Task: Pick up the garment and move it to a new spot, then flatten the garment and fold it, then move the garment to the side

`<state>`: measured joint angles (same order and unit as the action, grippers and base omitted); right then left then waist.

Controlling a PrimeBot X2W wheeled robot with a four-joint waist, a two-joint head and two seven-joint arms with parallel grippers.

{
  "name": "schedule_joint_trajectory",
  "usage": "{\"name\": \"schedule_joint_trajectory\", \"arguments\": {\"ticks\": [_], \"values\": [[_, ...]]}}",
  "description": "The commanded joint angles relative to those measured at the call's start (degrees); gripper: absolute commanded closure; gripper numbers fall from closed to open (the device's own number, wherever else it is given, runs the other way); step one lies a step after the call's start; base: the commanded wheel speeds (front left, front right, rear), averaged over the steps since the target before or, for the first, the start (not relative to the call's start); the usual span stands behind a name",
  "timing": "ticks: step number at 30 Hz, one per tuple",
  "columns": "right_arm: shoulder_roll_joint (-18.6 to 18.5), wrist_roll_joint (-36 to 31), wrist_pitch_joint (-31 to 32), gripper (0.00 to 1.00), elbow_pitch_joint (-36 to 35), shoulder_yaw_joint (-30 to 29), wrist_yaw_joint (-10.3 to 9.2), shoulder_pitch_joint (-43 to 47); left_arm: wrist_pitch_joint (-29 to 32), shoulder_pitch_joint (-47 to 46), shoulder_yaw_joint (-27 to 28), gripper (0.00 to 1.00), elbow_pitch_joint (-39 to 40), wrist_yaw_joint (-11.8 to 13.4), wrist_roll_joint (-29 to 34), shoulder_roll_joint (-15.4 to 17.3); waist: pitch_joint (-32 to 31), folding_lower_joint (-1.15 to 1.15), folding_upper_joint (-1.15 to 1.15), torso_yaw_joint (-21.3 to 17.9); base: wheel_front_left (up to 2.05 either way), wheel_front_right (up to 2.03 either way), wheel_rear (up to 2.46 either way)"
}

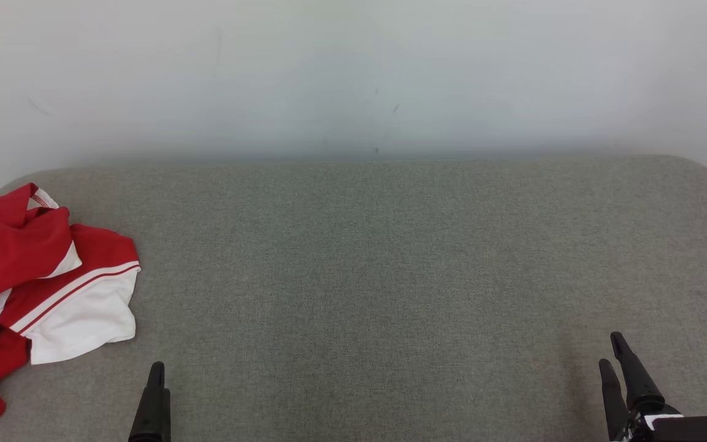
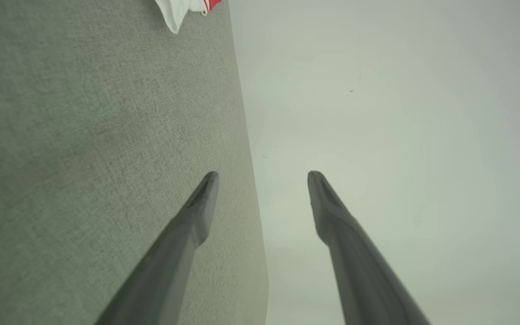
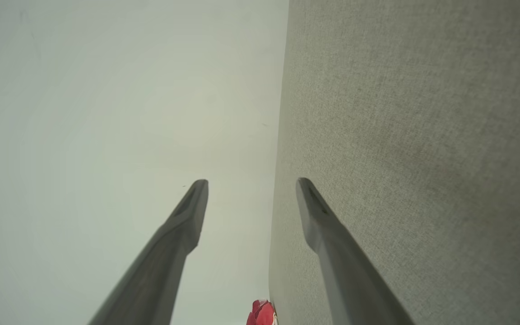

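In the head view, the red and white garment (image 1: pixel 40 294) lay crumpled at the far left of the grey tabletop (image 1: pixel 359 276), part of it running off the left edge of the picture. The left hand (image 1: pixel 156 368) rose from the bottom edge just to the right of the garment and apart from it, seen edge-on, so its gap could not be judged there. The right hand (image 1: pixel 610 350) stood at the lower right, well apart from the garment, its two dark fingers slightly separated. A pale wall (image 1: pixel 353 73) stood behind the tabletop.

In the left wrist view, the left hand (image 2: pixel 263 174) had its fingers spread wide with nothing between them, and a white and red corner of the garment (image 2: pixel 174 13) showed at the top edge.

In the right wrist view, the right hand (image 3: pixel 252 181) was likewise spread and held nothing, and a small red bit of the garment (image 3: pixel 262 313) showed at the bottom edge.
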<state>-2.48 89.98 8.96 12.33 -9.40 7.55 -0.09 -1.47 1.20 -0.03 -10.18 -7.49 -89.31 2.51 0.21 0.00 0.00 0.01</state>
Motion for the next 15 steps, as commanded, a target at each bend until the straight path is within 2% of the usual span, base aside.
{"name": "schedule_joint_trajectory", "arguments": {"ticks": [1, 7, 15], "values": [[-0.29, -1.19, -0.78, 0.00, -0.91, 0.64, -0.01, -0.87, -0.60, -1.02, 0.13, 0.00, 1.20, 0.02, 1.77, 0.13, 0.02, 0.00, 0.00, 0.00, 0.00, 0.00, 0.00], [-0.31, -4.61, -2.79, 0.00, -1.15, 1.95, -0.02, -0.76, -1.72, -1.28, 0.04, 0.00, 2.37, 1.14, 8.19, 0.16, 0.10, 0.00, 0.00, -0.02, 0.00, 0.00, 0.00], [-0.34, -12.94, -5.27, 0.00, -1.80, 3.42, -0.02, -0.58, -3.10, -1.16, -0.81, 0.00, 3.92, 3.21, 16.45, 0.19, 0.19, 0.00, 0.00, -0.06, 0.00, 0.00, 0.00]]}}
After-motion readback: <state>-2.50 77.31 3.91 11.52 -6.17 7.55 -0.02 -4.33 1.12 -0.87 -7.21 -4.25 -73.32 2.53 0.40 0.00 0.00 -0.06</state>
